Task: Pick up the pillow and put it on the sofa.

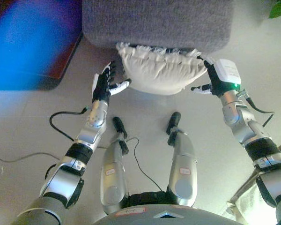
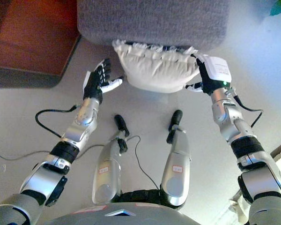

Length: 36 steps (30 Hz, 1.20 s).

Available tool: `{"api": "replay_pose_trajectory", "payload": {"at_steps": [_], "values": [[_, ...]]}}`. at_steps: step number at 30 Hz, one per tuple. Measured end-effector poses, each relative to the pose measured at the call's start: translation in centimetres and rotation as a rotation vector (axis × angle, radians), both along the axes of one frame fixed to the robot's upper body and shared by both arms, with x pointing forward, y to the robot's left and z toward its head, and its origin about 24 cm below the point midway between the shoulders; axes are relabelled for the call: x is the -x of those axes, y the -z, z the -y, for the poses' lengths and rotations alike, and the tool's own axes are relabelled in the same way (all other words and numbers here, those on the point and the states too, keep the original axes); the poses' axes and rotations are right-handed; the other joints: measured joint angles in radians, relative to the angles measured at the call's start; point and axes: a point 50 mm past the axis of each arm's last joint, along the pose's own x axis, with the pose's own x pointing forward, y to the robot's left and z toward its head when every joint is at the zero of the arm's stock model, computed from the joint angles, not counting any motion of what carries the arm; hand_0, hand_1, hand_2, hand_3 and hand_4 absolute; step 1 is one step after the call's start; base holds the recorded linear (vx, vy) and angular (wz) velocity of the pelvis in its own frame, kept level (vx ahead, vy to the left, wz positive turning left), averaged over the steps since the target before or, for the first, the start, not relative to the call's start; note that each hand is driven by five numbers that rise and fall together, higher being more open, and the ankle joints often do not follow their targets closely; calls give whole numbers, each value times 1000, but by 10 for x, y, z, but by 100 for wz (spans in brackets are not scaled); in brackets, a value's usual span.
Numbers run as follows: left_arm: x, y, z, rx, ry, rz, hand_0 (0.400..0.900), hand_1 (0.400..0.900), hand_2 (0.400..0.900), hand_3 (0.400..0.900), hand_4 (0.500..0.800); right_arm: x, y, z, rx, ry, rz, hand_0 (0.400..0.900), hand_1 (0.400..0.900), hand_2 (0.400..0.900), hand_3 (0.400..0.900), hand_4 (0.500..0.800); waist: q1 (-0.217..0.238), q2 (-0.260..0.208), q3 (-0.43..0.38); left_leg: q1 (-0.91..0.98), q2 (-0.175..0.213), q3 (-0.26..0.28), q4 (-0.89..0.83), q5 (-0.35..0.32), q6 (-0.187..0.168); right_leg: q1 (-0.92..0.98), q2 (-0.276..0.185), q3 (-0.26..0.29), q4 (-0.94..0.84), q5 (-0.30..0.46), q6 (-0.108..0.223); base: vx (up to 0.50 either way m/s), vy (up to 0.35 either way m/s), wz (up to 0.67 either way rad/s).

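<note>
A white frilled pillow [image 1: 160,69] lies on the floor against the front of the grey sofa [image 1: 157,21]; it also shows in the right eye view [image 2: 157,65]. My left hand [image 1: 105,83] is open just left of the pillow, fingers straight, thumb tip near the pillow's left edge. My right hand [image 1: 211,77] is at the pillow's right edge, thumb pointing at it; its fingers lie against the pillow's side and I cannot see how they are set.
A dark red rug or low board [image 2: 33,42] lies on the floor at the left. A green plant leaf [image 1: 280,8] shows at the top right. Something pale [image 1: 250,201] stands at the lower right.
</note>
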Motion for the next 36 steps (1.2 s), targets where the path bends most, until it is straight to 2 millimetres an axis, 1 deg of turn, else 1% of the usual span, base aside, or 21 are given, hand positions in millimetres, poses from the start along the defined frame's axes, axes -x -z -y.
{"api": "replay_pose_trajectory", "payload": {"at_steps": [2, 4, 5, 9, 11, 13, 15, 17, 20, 23, 28, 31, 32, 33, 34, 36], "values": [[-5, -11, 4, -10, -6, 37, 900, 900, 900, 900, 800, -5, -11, 0, 7, 6, 42, 900, 900, 900, 900, 800, 15, 0, 0, -81, 5, -15, 65, -17, 3, -70, -6, 18, 50, -14, -1, -83, 12, 10], [-13, -28, 9, -16, -3, 87, 900, 900, 900, 900, 800, -14, -26, 1, 15, 23, 91, 900, 900, 900, 900, 800, 24, -1, 2, -172, 10, -29, 138, -36, 5, -150, -15, 30, 105, -27, -8, -57, 20, 6], [-17, -38, 11, -18, -1, 111, 900, 900, 900, 900, 800, -19, -35, 1, 19, 32, 112, 900, 900, 900, 900, 800, 26, -3, 6, -218, 15, -35, 174, -44, 9, -189, -17, 35, 130, -31, -9, -66, 17, 14], [-27, -64, 16, -50, 1, 181, 900, 900, 900, 900, 800, -31, -56, -3, 43, 44, 172, 900, 900, 900, 900, 800, 28, -6, 11, -376, 17, -75, 297, -70, 22, -314, -34, 41, 223, -53, -22, -36, 15, 13], [-30, -72, 18, -53, -7, 203, 900, 900, 900, 900, 800, -35, -63, -3, 56, 65, 195, 900, 900, 900, 900, 800, 34, -7, 12, -440, 18, -88, 343, -82, 28, -367, -47, 44, 263, -59, -25, 0, 21, 8], [-31, -74, 18, -59, -15, 207, 900, 900, 900, 900, 800, -37, -65, -3, 61, 71, 207, 900, 900, 900, 900, 800, 38, -11, 14, -468, 17, -88, 371, -88, 32, -394, -50, 53, 282, -59, -25, 13, 25, 10], [-33, -77, 21, -82, -20, 214, 900, 900, 900, 900, 800, -40, -69, 0, 75, 108, 231, 900, 900, 900, 900, 800, 45, -12, 15, -529, 17, -98, 437, -115, 39, -444, -62, 67, 337, -77, -21, 20, 21, 10], [-36, -88, 25, -90, -20, 243, 900, 900, 900, 900, 800, -43, -77, 4, 80, 145, 268, 900, 900, 900, 900, 800, 49, -13, 15, -588, 15, -113, 490, -126, 44, -491, -70, 71, 382, -90, -23, 17, 11, 8], [-41, -103, 29, -95, -21, 272, 900, 900, 900, 900, 800, -49, -94, 2, 75, 169, 304, 900, 900, 900, 900, 800, 54, -15, 16, -652, 8, -123, 533, -133, 49, -548, -82, 79, 420, -94, -23, 8, 4, 8], [-47, -112, 29, -112, -36, 278, 900, 900, 900, 900, 800, -54, -108, -1, 54, 182, 315, 900, 900, 900, 900, 800, 52, -15, 16, -690, 4, -130, 555, -135, 54, -578, -87, 82, 433, -94, -23, 8, 4, 3], [-55, -122, 24, -108, -70, 257, 900, 900, 900, 900, 800, -60, -118, -6, 0, 174, 285, 900, 900, 900, 900, 800, 50, -23, 17, -706, 2, -134, 559, -134, 56, -590, -86, 83, 435, -94, -22, 6, -3, 4], [-58, -135, 22, -103, -82, 269, 900, 900, 900, 900, 800, -64, -129, -12, -14, 157, 265, 900, 900, 900, 900, 800, 45, -24, 16, -723, 3, -137, 560, -133, 57, -604, -85, 81, 436, -94, -23, 0, 0, 0], [-60, -140, 22, -114, -85, 274, 900, 900, 900, 900, 800, -65, -133, -14, -20, 153, 252, 782, 782, 782, 782, 729, 44, -24, 16, -727, 3, -138, 560, -133, 57, -606, -85, 80, 436, -94, -23, 0, 0, 0], [-61, -144, 22, -120, -86, 273, 900, 900, 900, 900, 800, -67, -136, -14, -28, 152, 240, 557, 557, 557, 557, 594, 44, -24, 16, -729, 3, -139, 560, -132, 56, -607, -85, 78, 436, -94, -23, 0, 0, 0], [-63, -149, 23, -125, -86, 276, 900, 900, 900, 900, 800, -68, -138, -16, -40, 148, 231, 400, 400, 400, 400, 500, 44, -25, 16, -732, 3, -141, 560, -132, 56, -607, -85, 75, 435, -94, -23, 0, 0, 0], [-64, -162, 25, -99, -77, 294, 900, 900, 900, 900, 800, -69, -144, -18, -87, 136, 207, 400, 400, 400, 400, 500, 45, -25, 16, -740, 2, -145, 556, -132, 56, -610, -84, 69, 429, -94, -23, 0, 0, 0]]}}
